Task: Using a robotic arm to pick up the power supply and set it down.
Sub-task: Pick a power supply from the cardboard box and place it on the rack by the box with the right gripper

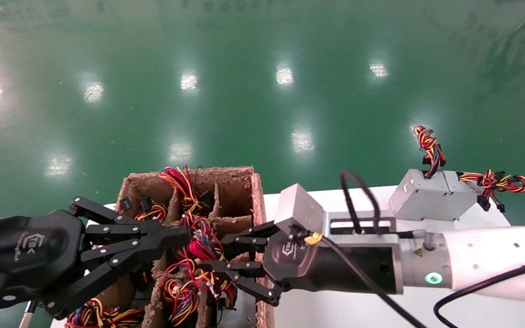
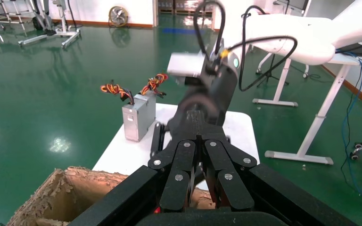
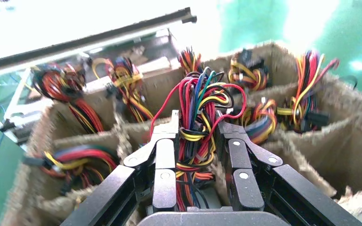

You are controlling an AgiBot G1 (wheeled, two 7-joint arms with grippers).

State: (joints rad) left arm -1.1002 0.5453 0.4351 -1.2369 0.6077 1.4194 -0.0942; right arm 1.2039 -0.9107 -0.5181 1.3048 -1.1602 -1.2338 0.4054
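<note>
A green floor [image 1: 262, 68] is filling the upper frame above a white worktop [image 1: 335, 314]. At lower centre, a divided cardboard box [image 1: 257, 191] is holding wired units; the right claw [image 1: 226, 264] is gripping the power supply [image 3: 200, 122]'s wires. The left claw [image 1: 171, 239], lower left, is pinched narrow.

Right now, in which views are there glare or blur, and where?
Head view: lamp reflections glare on the green floor. Left wrist view: the right gripper looks motion-blurred. Right wrist view: the upper part is washed out white; the wire bundle stays sharp.

Factory hall, glossy green floor [image 1: 262, 68], height-adjustable workbenches [image 2: 311, 117]
</note>
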